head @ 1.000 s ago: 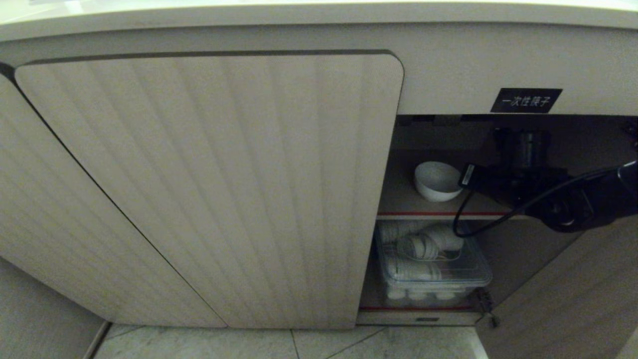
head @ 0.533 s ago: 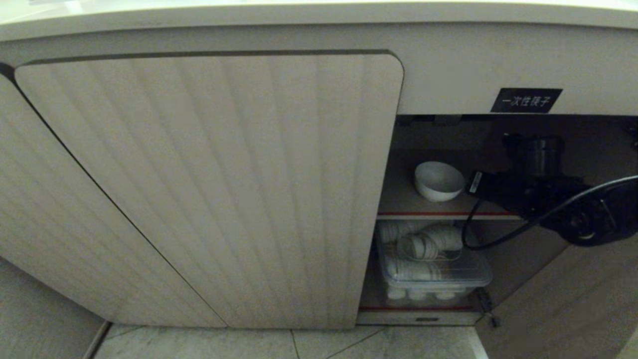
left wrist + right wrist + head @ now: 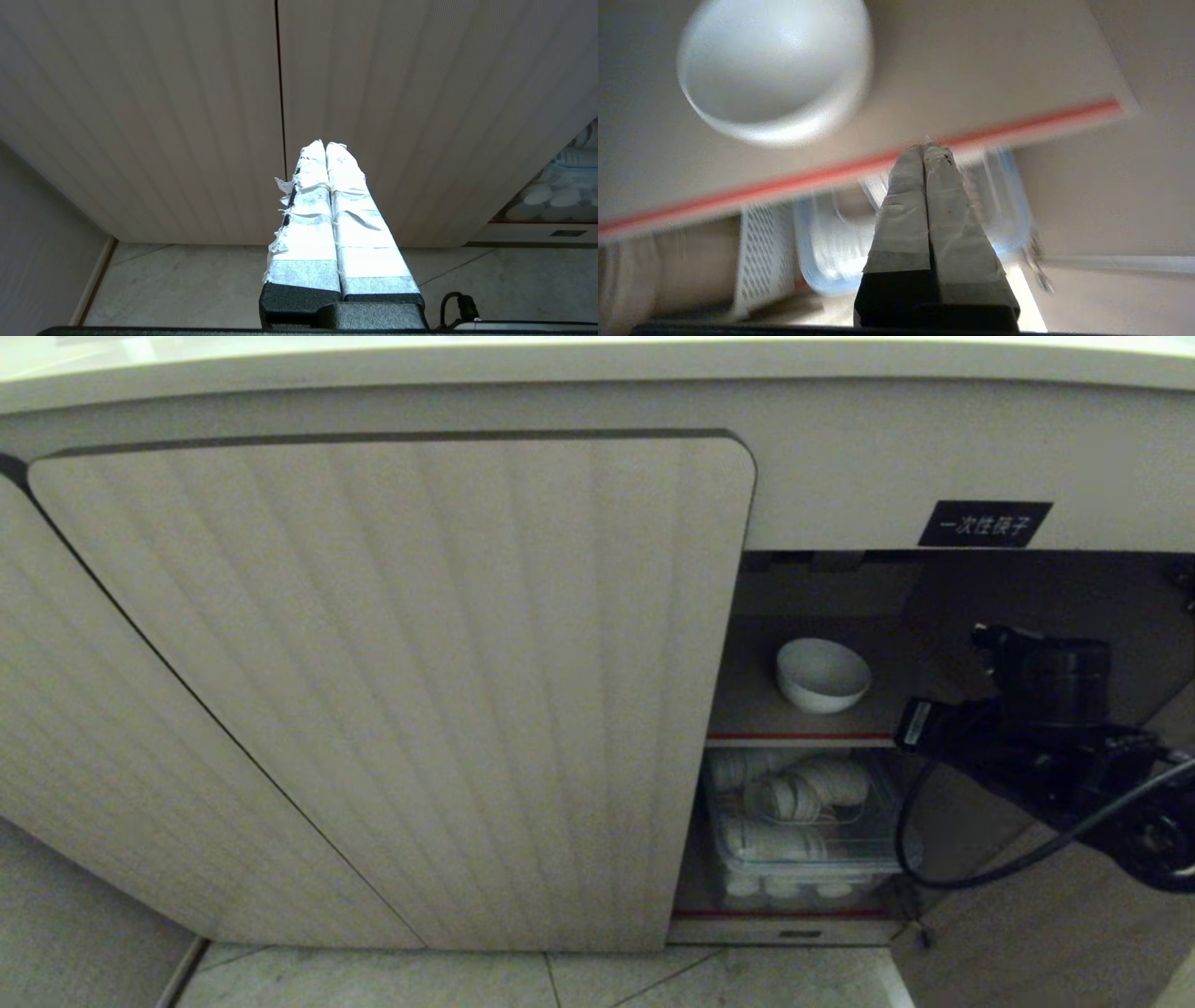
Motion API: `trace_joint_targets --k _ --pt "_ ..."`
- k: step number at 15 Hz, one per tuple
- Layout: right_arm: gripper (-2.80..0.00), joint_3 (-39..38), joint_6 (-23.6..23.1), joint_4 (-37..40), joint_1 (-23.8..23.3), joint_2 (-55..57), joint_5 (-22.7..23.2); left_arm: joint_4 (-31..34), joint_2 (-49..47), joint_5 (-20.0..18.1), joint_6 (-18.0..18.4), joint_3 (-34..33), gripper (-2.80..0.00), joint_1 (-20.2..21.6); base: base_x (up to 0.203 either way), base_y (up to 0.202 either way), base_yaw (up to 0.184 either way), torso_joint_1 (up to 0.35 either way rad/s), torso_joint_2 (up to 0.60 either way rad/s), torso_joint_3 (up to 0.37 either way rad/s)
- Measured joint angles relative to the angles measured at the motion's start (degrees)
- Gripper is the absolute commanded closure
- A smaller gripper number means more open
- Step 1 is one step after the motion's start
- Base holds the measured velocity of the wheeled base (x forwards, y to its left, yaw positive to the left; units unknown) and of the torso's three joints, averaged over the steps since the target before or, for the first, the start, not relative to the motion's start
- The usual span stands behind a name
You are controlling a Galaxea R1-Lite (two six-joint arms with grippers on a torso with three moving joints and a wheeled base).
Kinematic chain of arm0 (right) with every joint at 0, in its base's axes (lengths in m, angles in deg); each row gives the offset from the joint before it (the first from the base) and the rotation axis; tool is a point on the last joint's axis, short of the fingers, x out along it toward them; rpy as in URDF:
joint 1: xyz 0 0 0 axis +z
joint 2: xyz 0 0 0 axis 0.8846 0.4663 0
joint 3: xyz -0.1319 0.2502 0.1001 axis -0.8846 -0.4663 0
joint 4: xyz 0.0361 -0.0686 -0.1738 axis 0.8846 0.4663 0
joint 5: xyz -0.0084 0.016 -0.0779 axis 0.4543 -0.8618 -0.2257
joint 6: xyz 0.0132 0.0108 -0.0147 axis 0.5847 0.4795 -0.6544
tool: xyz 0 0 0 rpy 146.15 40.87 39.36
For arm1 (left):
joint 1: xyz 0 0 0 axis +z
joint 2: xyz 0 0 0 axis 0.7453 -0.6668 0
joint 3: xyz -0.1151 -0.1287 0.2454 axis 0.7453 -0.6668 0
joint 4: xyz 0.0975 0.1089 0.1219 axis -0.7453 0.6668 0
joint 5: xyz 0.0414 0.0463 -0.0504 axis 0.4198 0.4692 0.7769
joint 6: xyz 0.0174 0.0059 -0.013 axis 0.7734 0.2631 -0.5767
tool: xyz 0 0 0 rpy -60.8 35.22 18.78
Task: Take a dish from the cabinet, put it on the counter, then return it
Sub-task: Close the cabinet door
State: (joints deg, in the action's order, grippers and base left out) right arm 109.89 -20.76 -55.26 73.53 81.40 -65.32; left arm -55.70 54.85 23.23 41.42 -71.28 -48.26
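My right pincer (image 3: 924, 148), its taped fingers pressed together on nothing, has drawn back out of the open cabinet (image 3: 392, 691) over the last second and now hangs just off the red-edged shelf (image 3: 794, 738) front, towards its right end. The dish (image 3: 823, 674) sits upright and alone on that shelf, near the left side, well apart from the pincer, with a clear bin of white crockery (image 3: 808, 835) below. I judge the dish already returned; my left pincer (image 3: 325, 145), also closed, idles before the shut doors.
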Motion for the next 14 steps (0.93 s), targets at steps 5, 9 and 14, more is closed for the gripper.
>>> trace_joint_targets --k 5,9,14 --pt "0.00 -7.95 -0.01 -0.09 0.17 -6.38 -0.06 0.00 0.00 -0.02 0.00 0.00 0.00 0.00 0.000 0.000 0.000 0.000 0.00 0.000" --pt "0.00 -13.71 -1.60 0.05 0.16 -13.04 -0.06 -0.01 0.00 -0.02 0.00 0.00 0.00 -0.02 0.000 0.000 0.000 0.000 0.00 0.000" --pt "0.00 -19.13 -6.28 0.30 -0.04 -22.74 -0.06 -0.02 0.00 -0.02 0.00 0.00 0.00 0.00 0.000 0.000 0.000 0.000 0.00 0.000"
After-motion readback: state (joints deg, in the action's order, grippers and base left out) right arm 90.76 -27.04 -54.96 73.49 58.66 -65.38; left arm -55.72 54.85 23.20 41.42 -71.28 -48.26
